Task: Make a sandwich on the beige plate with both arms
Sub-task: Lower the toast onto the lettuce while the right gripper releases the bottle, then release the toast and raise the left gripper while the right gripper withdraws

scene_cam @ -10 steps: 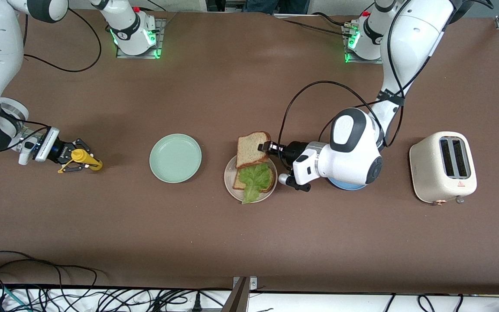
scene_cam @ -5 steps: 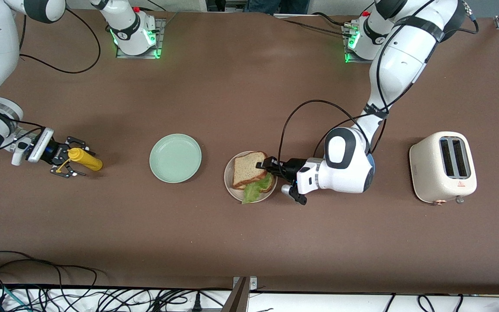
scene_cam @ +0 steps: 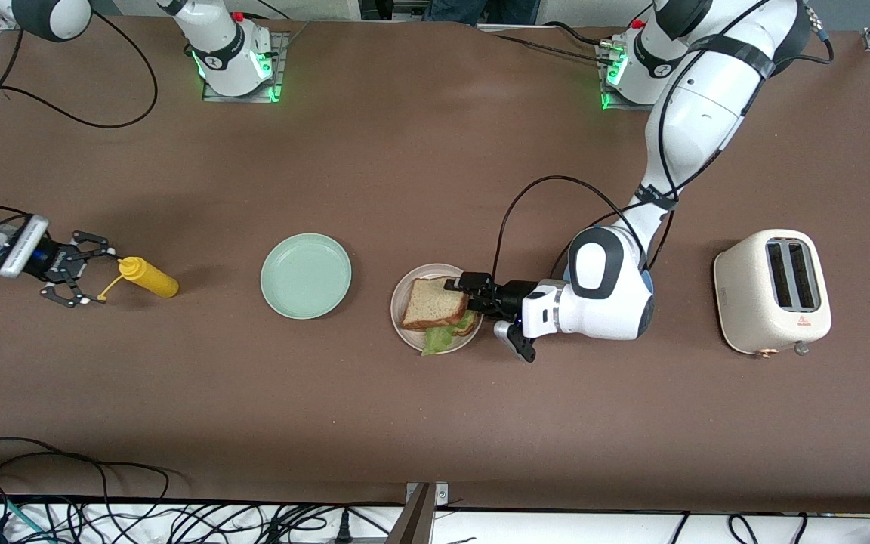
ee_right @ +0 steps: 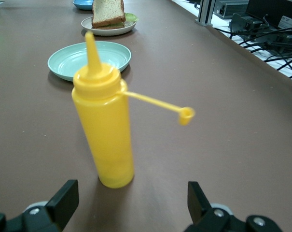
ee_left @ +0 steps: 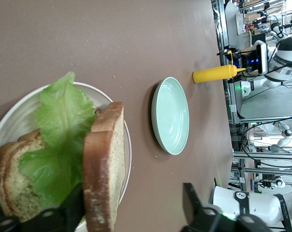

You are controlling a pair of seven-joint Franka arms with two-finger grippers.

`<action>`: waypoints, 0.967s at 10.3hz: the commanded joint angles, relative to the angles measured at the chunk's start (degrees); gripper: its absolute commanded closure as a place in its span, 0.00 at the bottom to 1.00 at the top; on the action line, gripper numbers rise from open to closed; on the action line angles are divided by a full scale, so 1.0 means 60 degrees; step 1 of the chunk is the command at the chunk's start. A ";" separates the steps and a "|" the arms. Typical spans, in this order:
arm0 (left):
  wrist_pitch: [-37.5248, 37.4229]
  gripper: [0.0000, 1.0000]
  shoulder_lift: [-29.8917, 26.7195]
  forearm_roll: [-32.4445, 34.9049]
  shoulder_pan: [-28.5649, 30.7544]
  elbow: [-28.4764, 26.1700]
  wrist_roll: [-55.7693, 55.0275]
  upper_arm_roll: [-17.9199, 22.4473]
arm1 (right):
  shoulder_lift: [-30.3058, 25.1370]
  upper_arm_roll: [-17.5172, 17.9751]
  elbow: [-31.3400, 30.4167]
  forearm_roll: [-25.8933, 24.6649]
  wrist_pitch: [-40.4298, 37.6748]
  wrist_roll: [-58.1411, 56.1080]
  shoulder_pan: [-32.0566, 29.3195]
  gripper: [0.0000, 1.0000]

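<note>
Left gripper [scene_cam: 464, 296] opened, sandwich [scene_cam: 435, 306] stacked

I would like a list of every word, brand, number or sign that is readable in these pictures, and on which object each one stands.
No text here can be read with certainty.
Toaster: a small red mark with a line of print under it on the side, too small to read.
Yellow squeeze bottle: no label.
Beige plate, mint-green plate: no markings.
Arm bases: a small round emblem, not readable.

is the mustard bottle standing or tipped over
Standing: the mustard bottle sits upright on the table, nozzle up, cap dangling, in the right wrist view.
</note>
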 commanded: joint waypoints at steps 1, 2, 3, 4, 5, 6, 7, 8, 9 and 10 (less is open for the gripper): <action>-0.0131 0.00 -0.0264 -0.0188 0.0189 0.0050 0.0211 0.0054 | 0.0117 0.0066 0.1665 -0.0921 -0.0624 0.1853 -0.0140 0.00; -0.0190 0.00 -0.0527 0.0204 0.0248 -0.0183 0.0196 0.0054 | 0.0045 0.0051 0.2106 -0.1171 -0.0872 0.2979 -0.0096 0.00; -0.0495 0.00 -0.0631 0.0542 0.0321 -0.0200 0.0109 0.0054 | -0.0058 0.0051 0.2415 -0.1376 -0.1019 0.4092 -0.0023 0.00; -0.0657 0.00 -0.0719 0.0893 0.0525 -0.0171 -0.0110 0.0054 | -0.0247 0.0051 0.2853 -0.1770 -0.1021 0.5162 0.0122 0.00; -0.0847 0.00 -0.0996 0.1317 0.0585 -0.0200 -0.0460 0.0054 | -0.0452 0.0022 0.3206 -0.2151 -0.1021 0.6304 0.0327 0.00; -0.1270 0.00 -0.1390 0.1902 0.0629 -0.0215 -0.1102 0.0069 | -0.0643 -0.0007 0.3398 -0.2619 -0.1006 0.7649 0.0604 0.00; -0.1767 0.00 -0.1800 0.2778 0.0731 -0.0215 -0.1920 0.0069 | -0.0848 -0.0008 0.3704 -0.3087 -0.0963 0.8794 0.0810 0.00; -0.2309 0.00 -0.2268 0.3584 0.0819 -0.0215 -0.2798 0.0069 | -0.0995 -0.0022 0.3997 -0.3643 -0.0890 0.9849 0.1044 0.00; -0.2880 0.00 -0.2665 0.4346 0.0892 -0.0200 -0.3663 0.0069 | -0.1156 -0.0022 0.4276 -0.4243 -0.0860 1.0817 0.1250 0.00; -0.3364 0.00 -0.3017 0.5151 0.0922 -0.0157 -0.4353 0.0069 | -0.1346 -0.0022 0.4438 -0.4771 -0.0845 1.1885 0.1440 0.00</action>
